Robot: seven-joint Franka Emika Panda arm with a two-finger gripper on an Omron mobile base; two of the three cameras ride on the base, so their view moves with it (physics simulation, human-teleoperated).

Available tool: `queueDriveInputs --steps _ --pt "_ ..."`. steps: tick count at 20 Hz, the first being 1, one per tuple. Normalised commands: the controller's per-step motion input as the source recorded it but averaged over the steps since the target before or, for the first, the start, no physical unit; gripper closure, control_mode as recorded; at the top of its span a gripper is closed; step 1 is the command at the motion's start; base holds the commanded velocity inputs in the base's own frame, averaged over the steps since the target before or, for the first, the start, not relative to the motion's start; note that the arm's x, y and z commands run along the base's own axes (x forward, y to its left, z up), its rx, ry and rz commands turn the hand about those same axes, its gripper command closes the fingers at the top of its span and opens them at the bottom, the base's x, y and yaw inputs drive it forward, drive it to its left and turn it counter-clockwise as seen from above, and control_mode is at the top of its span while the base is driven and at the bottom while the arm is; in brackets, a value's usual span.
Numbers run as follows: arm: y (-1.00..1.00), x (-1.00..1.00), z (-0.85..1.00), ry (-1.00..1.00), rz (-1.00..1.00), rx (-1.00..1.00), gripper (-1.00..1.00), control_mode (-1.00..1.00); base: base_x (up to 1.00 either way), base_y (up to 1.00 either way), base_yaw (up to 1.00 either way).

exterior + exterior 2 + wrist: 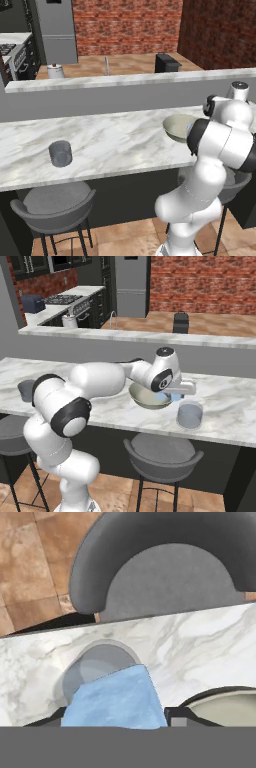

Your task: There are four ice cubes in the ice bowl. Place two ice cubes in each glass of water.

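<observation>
In the hand view a pale-blue ice cube (pixel 117 699) sits between my gripper's (pixel 116 721) dark finger tips (pixel 176 717), held just above one glass of water (pixel 97 664). The ice bowl's rim (pixel 227 693) shows at the lower right of that view. From the right base view, the gripper (pixel 176 395) hangs between the ice bowl (pixel 142 398) and that glass (pixel 190 415) on the marble counter. The other glass (pixel 26 390) stands far to the left, partly behind my arm; in the left base view that glass (pixel 60 153) is well left of the bowl (pixel 176 127).
Grey stools (pixel 162 453) (pixel 55 205) stand below the counter's near edge (pixel 150 619). A raised marble ledge (pixel 125 80) runs behind the counter. Beyond it are a white kettle-like pot (pixel 55 71) and a dark toaster (pixel 167 62).
</observation>
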Motion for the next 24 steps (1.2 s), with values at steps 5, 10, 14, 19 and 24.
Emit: queueDriveInputs --steps 5,10,14,19,24 --pt "-0.37 -0.01 0.25 0.10 -0.01 -0.06 1.00 -1.00 0.00 0.00 0.00" --pt "-0.32 0.04 -0.13 0.01 0.00 0.00 1.00 -1.00 0.00 0.00 0.00" --pt "-0.37 0.08 -0.28 0.00 0.00 0.02 1.00 -1.00 0.00 0.00 0.00" --pt "-0.25 0.15 -0.26 0.00 0.01 0.06 1.00 -1.00 0.00 0.00 0.00" --pt "-0.18 0.20 -0.23 0.00 0.04 0.06 1.00 -1.00 0.00 0.00 0.00"
